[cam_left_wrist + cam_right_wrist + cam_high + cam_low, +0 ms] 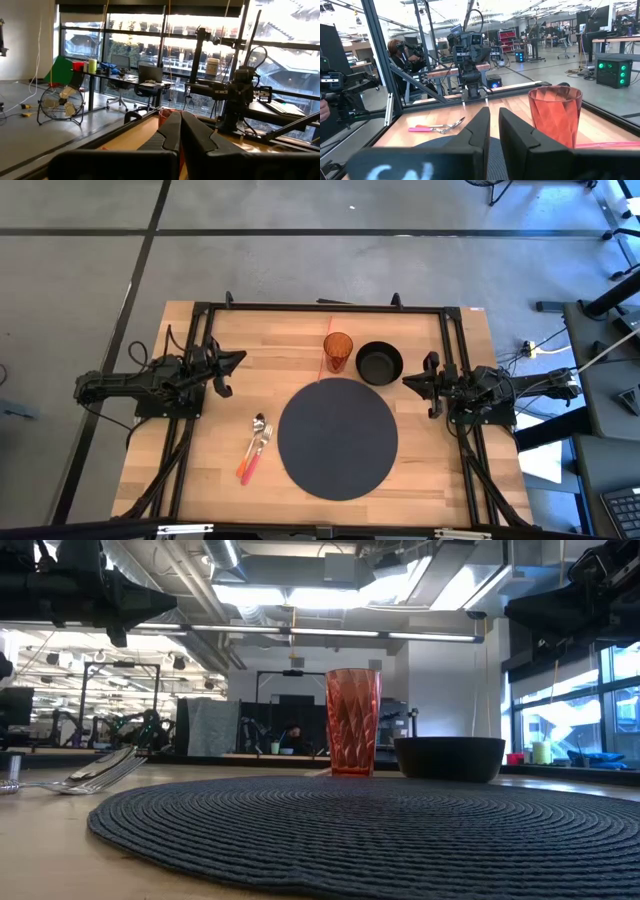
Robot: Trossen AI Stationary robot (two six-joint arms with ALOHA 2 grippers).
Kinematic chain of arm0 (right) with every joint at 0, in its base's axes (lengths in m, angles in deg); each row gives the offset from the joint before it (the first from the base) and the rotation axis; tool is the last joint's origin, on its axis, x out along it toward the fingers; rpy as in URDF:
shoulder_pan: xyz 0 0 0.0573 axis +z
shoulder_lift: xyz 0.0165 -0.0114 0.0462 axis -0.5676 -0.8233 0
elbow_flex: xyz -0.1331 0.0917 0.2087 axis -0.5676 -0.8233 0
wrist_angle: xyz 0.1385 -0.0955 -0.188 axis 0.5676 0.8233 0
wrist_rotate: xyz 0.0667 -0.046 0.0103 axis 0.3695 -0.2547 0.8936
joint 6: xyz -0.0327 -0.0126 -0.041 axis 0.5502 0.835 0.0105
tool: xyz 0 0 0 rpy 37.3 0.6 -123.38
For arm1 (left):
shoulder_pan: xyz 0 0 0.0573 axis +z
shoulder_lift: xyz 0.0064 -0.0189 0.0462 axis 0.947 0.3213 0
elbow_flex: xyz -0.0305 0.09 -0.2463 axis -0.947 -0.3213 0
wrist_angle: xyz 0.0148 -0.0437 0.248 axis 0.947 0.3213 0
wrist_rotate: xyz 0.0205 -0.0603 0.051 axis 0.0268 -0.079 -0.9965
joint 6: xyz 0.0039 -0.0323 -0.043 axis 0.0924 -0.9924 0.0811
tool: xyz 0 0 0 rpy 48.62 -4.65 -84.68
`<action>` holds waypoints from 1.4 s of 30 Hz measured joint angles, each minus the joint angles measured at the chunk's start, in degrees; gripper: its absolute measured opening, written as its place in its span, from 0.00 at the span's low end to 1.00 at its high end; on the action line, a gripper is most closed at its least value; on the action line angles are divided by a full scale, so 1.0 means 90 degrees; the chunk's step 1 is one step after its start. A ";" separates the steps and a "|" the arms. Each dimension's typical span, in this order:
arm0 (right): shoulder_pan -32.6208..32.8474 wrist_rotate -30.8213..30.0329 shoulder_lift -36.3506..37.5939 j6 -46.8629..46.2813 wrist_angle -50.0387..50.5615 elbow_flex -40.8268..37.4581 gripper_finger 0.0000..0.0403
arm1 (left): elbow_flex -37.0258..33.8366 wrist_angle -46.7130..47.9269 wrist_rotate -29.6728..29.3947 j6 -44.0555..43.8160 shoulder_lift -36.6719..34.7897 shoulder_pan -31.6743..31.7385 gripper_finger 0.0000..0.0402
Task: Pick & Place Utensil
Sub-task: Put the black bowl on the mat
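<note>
A spoon with an orange handle and a fork with a pink handle (255, 448) lie side by side on the wooden table, left of the round dark placemat (337, 437); they also show in the right wrist view (437, 127) and the low view (95, 772). My left gripper (238, 360) hangs above the table's left side, shut and empty. My right gripper (408, 380) hangs above the right side, near the black bowl (379, 363), slightly open and empty.
An orange tumbler (338, 351) and the black bowl stand behind the placemat at the far middle. A black frame (330, 307) runs round the table. A person (400, 55) sits beyond the table's left side.
</note>
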 joint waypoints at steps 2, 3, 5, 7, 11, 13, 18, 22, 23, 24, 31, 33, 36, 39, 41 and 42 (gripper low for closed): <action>-0.0001 0.0000 0.0000 0.0000 0.0002 0.0000 0.10 | 0.0000 0.0002 0.0000 0.0000 0.0000 0.0000 0.01; 0.0002 0.0000 0.0000 0.0002 0.0000 0.0000 0.10 | 0.0000 0.0001 0.0000 0.0000 0.0000 -0.0001 0.01; 0.0000 0.0000 0.0000 0.0002 0.0000 0.0000 0.10 | 0.0000 0.0001 0.0000 0.0008 0.0000 0.0000 0.01; 0.0001 0.0000 -0.0001 0.0002 0.0000 0.0000 0.10 | 0.0000 0.0001 -0.0002 0.0017 0.0000 0.0000 0.01; -0.0001 0.0000 -0.0002 0.0002 0.0000 0.0000 0.10 | 0.0000 0.0001 -0.0005 0.0019 0.0000 0.0000 0.01; 0.0000 0.0000 0.0000 0.0002 0.0000 0.0000 0.10 | 0.0000 0.0002 -0.0016 0.0022 0.0000 -0.0002 0.01; 0.0001 0.0000 0.0000 0.0002 0.0000 0.0000 0.10 | 0.0000 0.0019 -0.0283 0.0022 0.0000 0.0000 0.01; 0.0002 -0.0048 0.0000 0.0005 0.0000 0.0000 0.10 | 0.0000 0.0019 -0.0299 0.0022 0.0000 0.0000 0.01; -0.0001 -0.0075 0.0000 0.0005 0.0000 0.0000 0.10 | 0.0000 0.0019 -0.0317 0.0022 0.0000 0.0000 0.01; 0.0000 -0.0080 0.0000 0.0005 0.0000 0.0000 0.10 | 0.0000 0.0019 -0.0335 0.0022 0.0000 0.0000 0.01; 0.0002 -0.0067 -0.0020 0.0302 -0.0480 -0.0005 0.10 | 0.0000 0.0021 -0.0345 0.0022 0.0000 -0.0001 0.01; -0.0001 -0.0034 -0.0041 0.0474 -0.0949 0.0042 0.10 | 0.0000 0.0032 -0.0342 0.0022 0.0000 0.0000 0.01; 0.0002 0.0120 -0.0279 0.0811 -0.0745 0.0529 0.10 | 0.0000 0.0032 -0.0342 0.0022 0.0000 0.0000 0.01; 0.0002 0.0112 -0.0829 0.0977 0.0169 0.1317 0.10 | 0.0000 0.0029 -0.0342 0.0022 0.0000 0.0000 0.01; 0.0002 0.0078 -0.1342 0.0988 0.0819 0.1953 0.10 | 0.0000 0.0027 -0.0342 0.0022 0.0000 -0.0002 0.01; 0.0004 -0.0032 -0.1640 0.0960 0.1180 0.2300 0.10 | 0.0000 0.0027 -0.0342 0.0022 0.0000 0.0000 0.01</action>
